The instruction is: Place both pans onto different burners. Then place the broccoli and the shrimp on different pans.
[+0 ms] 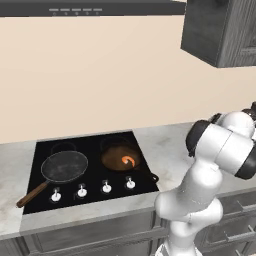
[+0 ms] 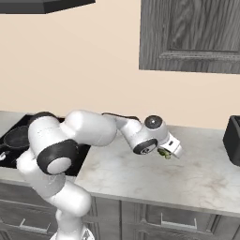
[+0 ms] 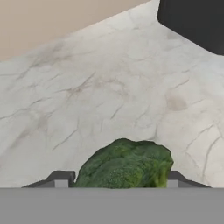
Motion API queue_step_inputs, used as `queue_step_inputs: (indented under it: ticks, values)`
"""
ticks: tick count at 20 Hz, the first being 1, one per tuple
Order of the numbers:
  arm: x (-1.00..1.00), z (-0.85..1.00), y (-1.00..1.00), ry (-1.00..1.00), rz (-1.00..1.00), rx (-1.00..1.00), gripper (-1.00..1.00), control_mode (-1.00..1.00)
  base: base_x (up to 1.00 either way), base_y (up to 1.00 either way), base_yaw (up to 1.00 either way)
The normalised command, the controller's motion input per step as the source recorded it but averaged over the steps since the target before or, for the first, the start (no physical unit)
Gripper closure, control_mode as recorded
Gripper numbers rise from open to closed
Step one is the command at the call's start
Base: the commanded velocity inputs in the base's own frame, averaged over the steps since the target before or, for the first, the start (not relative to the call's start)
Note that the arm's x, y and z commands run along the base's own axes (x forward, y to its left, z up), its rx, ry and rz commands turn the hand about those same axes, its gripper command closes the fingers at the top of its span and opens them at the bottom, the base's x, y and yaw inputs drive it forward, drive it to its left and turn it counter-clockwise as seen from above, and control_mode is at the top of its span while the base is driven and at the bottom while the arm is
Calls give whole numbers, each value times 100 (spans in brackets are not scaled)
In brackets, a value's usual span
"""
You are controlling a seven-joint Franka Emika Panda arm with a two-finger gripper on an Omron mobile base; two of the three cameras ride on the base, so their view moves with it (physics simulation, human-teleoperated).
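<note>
On the black cooktop (image 1: pixel 90 145), the dark grey pan (image 1: pixel 64 166) with a long wooden handle sits over a left burner. The brown pan (image 1: pixel 120 157) rests on a burner to its right, with the orange shrimp (image 1: pixel 129 161) lying inside it. Far right of the cooktop, my gripper (image 2: pixel 168 153) hangs just above the marble counter (image 2: pixel 140 173), shut on the green broccoli (image 2: pixel 163 153). In the hand view the broccoli (image 3: pixel 127 166) sits between both fingertips (image 3: pixel 61 179) of the gripper (image 3: pixel 117 179), with bare counter beyond it.
A dark box-like appliance (image 2: pixel 233 133) stands on the counter at the far right, also seen as the dark block (image 3: pixel 197 22). Grey wall cabinets (image 2: pixel 187 33) hang overhead. A row of white knobs (image 1: pixel 106 187) lines the cooktop's front edge.
</note>
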Motion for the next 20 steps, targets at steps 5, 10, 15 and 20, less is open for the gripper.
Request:
queue_step_inputs:
  ticks: [5,10,15,20]
  values:
    - [-55,61,72,0,6,-7,100,-100,0,0,0]
    - [-41,58,58,0,15,0,100,-100,0,0,0]
    - [-30,62,24,0,23,1,100,-100,0,0,0]
    - [-31,76,35,4,15,0,100,-100,0,0,0]
